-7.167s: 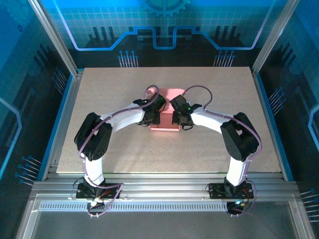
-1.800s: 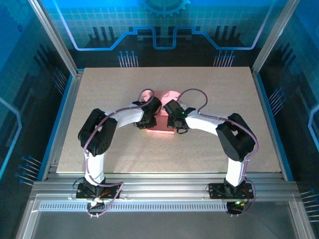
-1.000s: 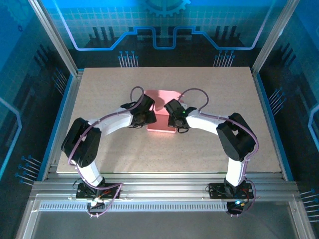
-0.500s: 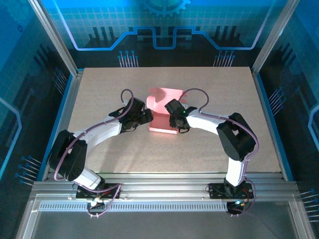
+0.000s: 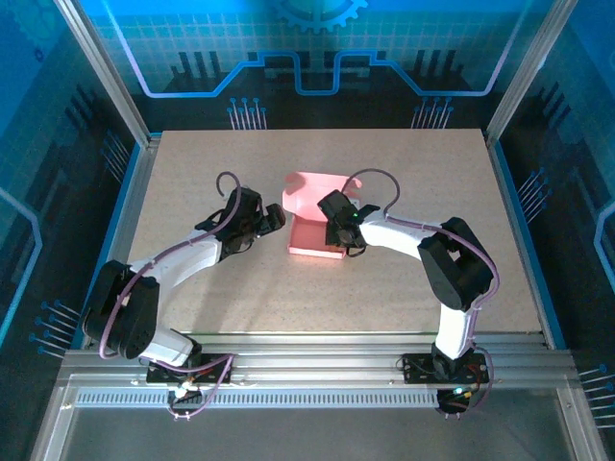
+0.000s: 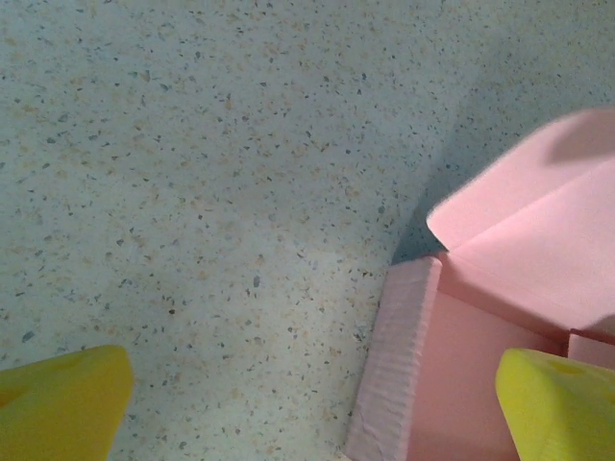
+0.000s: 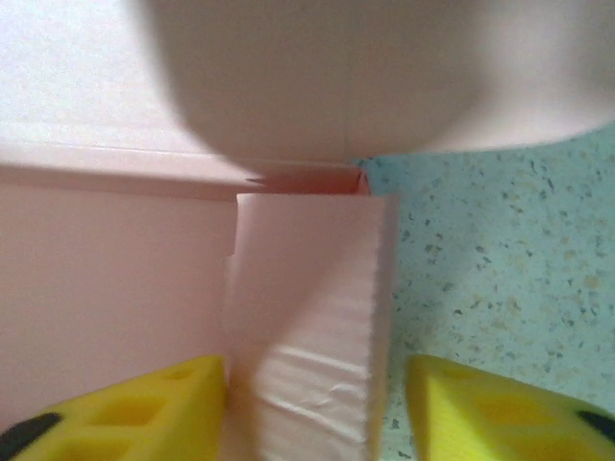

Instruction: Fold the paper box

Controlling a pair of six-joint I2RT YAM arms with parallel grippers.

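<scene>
Although the paper box already stands as a shallow pink tray just above the middle of the overhead frame, its lid is up and open along the tray's upper edge, so I judge the fold unfinished. The right hand is over the tray's right side wall. Its yellow fingers are partly spread and straddle that wall: one lies against the card inside the tray, the other stands apart over the speckled worktop. It pinches nothing.

The left hand is spread wide just beside the box. In its wrist view the left wall shows at the lower right, between the fingertips and nearer the right-hand one. Whether either tip touches the card I cannot tell.

The step in hand looks like settling the side walls before the lid comes down. To do it well, the right hand should press gently and squarely on its wall, low near the crease, so the wall ends upright rather than bowed. Thin card will likely dent under a hard pinch. The left hand would do best to steady the opposite wall, since so light a tray could slide or spin. When the lid goes down, it should be pushed evenly across its width, its free edge kept in line with the near wall.
</scene>
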